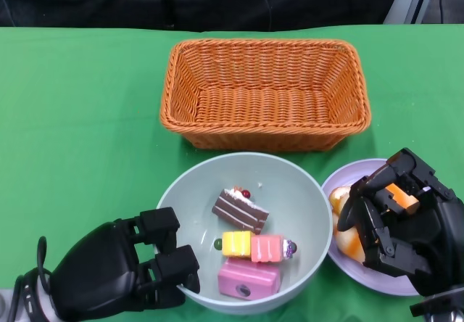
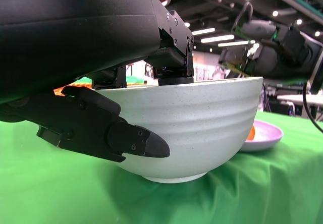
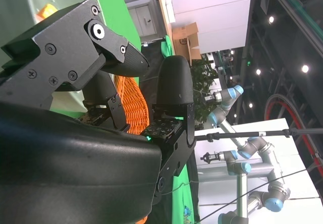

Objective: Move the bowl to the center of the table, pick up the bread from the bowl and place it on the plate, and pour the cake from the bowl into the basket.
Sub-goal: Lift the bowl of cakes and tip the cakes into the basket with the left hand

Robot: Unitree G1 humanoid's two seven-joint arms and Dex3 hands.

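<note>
Head view is showing the bowl [image 1: 308, 213] sitting at lower centre of the frame, just below the basket [image 1: 264, 93], with cake pieces [image 1: 250, 253] lying inside. The left hand [image 1: 134, 267] is gripping the bowl's rim at lower left, fingers hooking over the edge. The bread [image 1: 346, 241] is lying on the plate [image 1: 362, 173] at lower right, under the right hand [image 1: 395, 217], whose fingers are curling loosely; whether they are pinching the bread I cannot tell. For pouring, the basket is lying directly up-frame from the bowl, its long axis running left-right, and the right hand is nearer the basket.

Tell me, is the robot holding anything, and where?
Left hand grips the bowl at its near-left rim. Right hand hangs over the plate, holding nothing visible.
</note>
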